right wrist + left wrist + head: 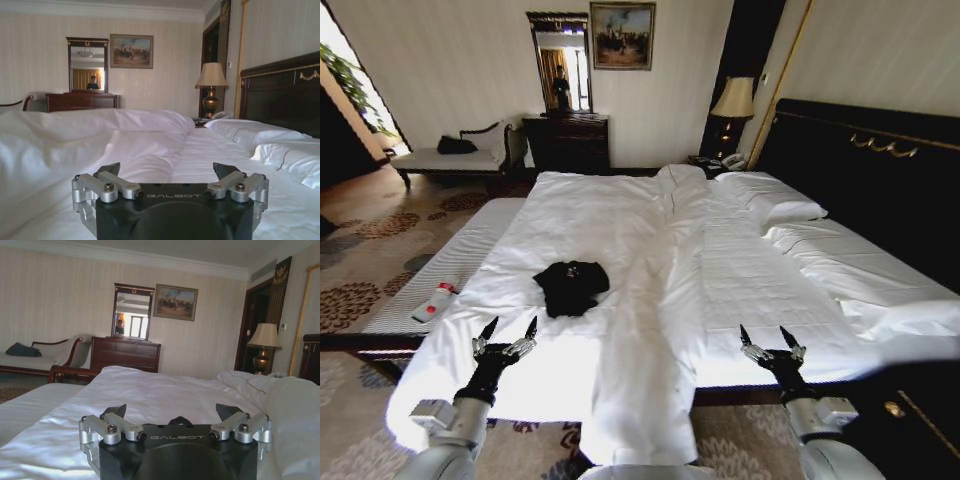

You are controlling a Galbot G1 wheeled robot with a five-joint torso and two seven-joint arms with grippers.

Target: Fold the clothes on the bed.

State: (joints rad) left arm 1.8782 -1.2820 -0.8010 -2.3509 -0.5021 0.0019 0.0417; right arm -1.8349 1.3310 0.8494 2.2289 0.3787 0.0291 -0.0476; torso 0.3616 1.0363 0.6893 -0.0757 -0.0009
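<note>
The crumpled black T-shirt [572,286] lies on the bed [750,270], just beyond the left gripper [510,328]; the right gripper [763,337] is well apart, both wide open, empty

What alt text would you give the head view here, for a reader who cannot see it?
A crumpled black T-shirt lies on a white-sheeted double bed. Both pincers hover open over its near edge, the left pincer just short of the shirt, the right pincer well off to the side. A white bottle with a red cap lies on the striped bench alongside.
</note>
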